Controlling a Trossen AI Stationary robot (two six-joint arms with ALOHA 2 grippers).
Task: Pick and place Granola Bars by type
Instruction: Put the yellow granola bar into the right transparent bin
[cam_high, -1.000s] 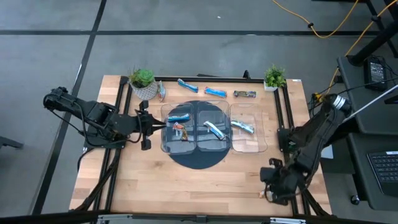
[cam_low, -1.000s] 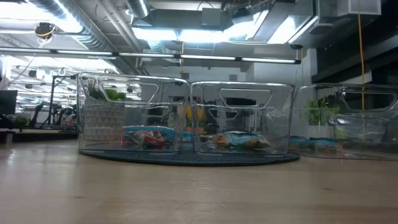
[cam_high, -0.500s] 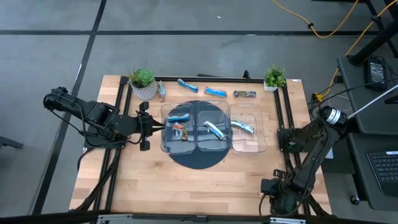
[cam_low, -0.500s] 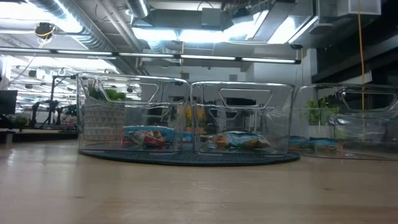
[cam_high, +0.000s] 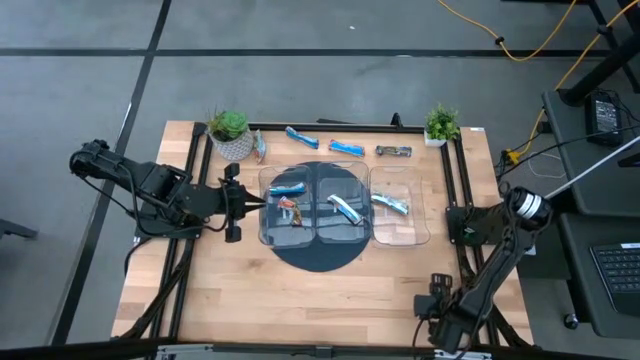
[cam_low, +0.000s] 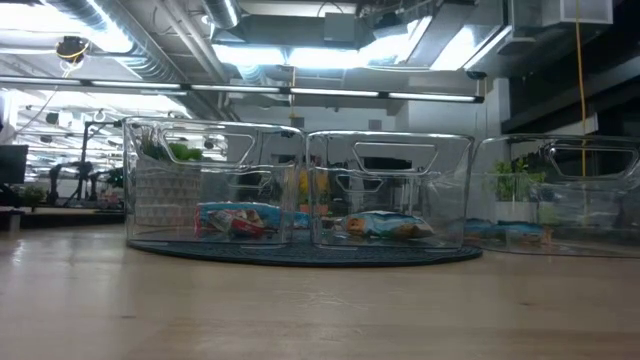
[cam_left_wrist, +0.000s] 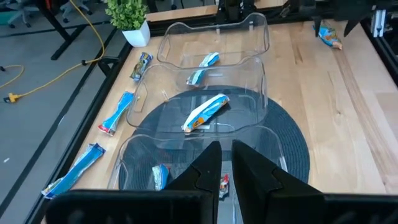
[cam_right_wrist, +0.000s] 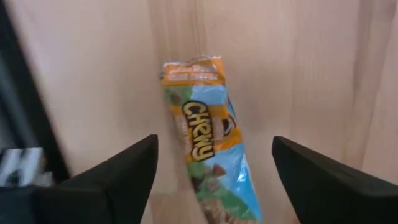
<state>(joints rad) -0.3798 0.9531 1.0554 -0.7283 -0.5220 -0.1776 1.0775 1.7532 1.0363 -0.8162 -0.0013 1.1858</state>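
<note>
High view shows us the left gripper (cam_high: 243, 200) pressed together beside the trays (cam_high: 400, 232) holding bars (cam_high: 345, 208), while right wrist view shows our right gripper (cam_right_wrist: 214, 177) spread above a bar (cam_right_wrist: 208, 155) on the table (cam_right_wrist: 311, 74).

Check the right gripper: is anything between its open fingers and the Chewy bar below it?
Nothing visible. The right gripper is open, and the Chewy bar lies bare on the wooden table between its fingers.

The right gripper (cam_right_wrist: 211, 168) has moved toward the table's near edge, its fingers spread wider.
</note>
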